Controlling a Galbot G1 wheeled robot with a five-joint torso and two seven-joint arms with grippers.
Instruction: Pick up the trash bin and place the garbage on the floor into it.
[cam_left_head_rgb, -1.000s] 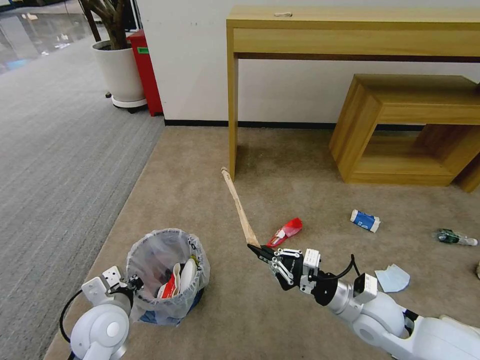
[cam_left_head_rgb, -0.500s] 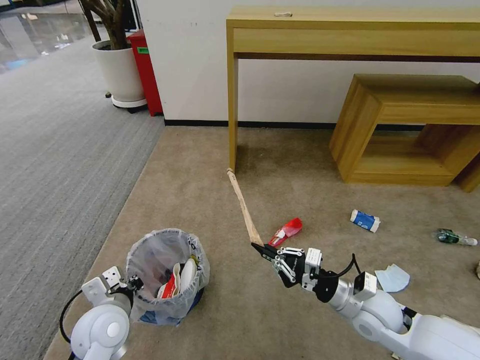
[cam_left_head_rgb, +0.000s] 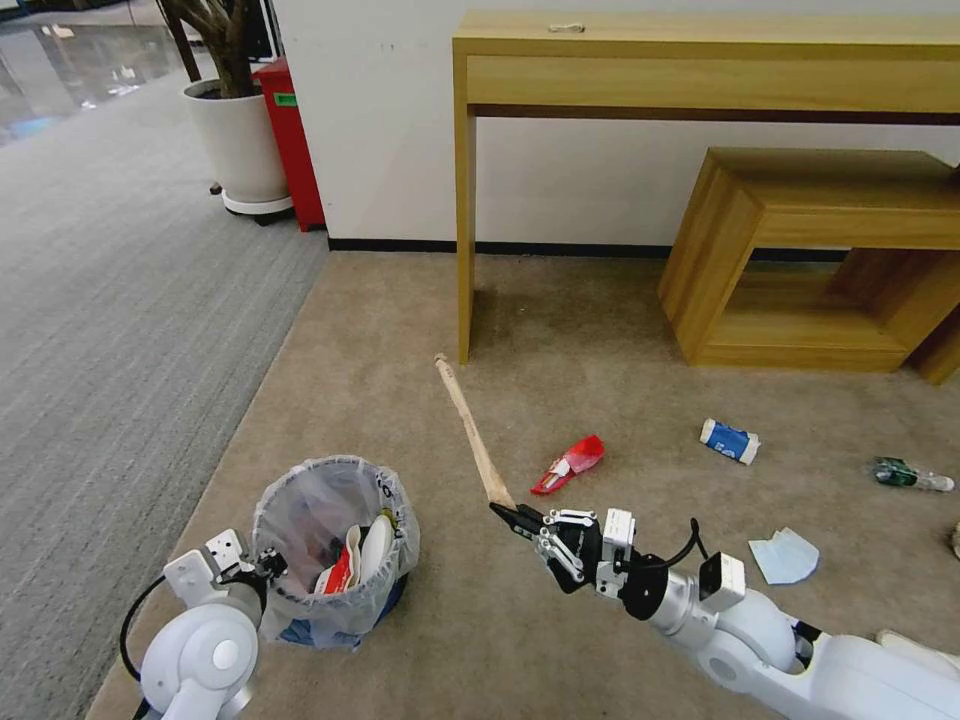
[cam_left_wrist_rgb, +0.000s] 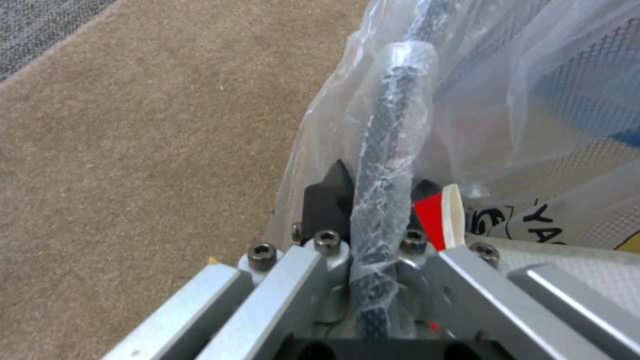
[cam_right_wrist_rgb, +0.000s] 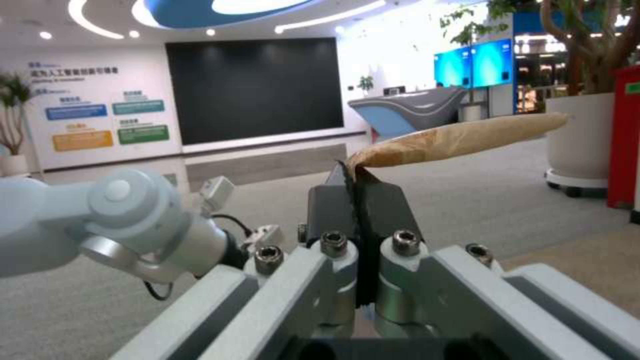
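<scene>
Right gripper (cam_left_head_rgb: 512, 516), lower centre of the head view: jaws closed on the near end of the stick (cam_left_head_rgb: 466, 428). The stick runs up and left from the jaws, its far end near the foot of the desk (cam_left_head_rgb: 466, 200) leg; whether that end rests on the carpet (cam_left_head_rgb: 400, 350) or is raised cannot be told. In the right wrist view the pads (cam_right_wrist_rgb: 383, 205) are pressed together on the stick's tip (cam_right_wrist_rgb: 460, 140).

Left gripper (cam_left_wrist_rgb: 373, 200), lower left of the head view: jaws closed on the rim of the bin (cam_left_head_rgb: 335, 545), one finger outside the liner and one inside, as the left wrist view shows. Whether the bin stands on the carpet or is lifted clear cannot be judged.

Progress, as a judgement:
- Done: bin gripped; it already holds a white slipper (cam_left_head_rgb: 376, 548) and red litter.
- In hand: the stick is gripped but not yet over the bin, which lies well to its left.
- Left on the carpet: red wrapper (cam_left_head_rgb: 570, 464) just right of the stick, blue-white cup (cam_left_head_rgb: 730, 441) at centre right, bottle (cam_left_head_rgb: 908, 474) at the right edge, mask (cam_left_head_rgb: 786, 556) at lower right.

Hidden or unclear:
- An item at the right frame edge below the bottle is cut off and cannot be identified.
- Lower bin contents are obscured by the crinkled liner.
- The stick looks longer than the bin is deep; it will likely protrude.
</scene>
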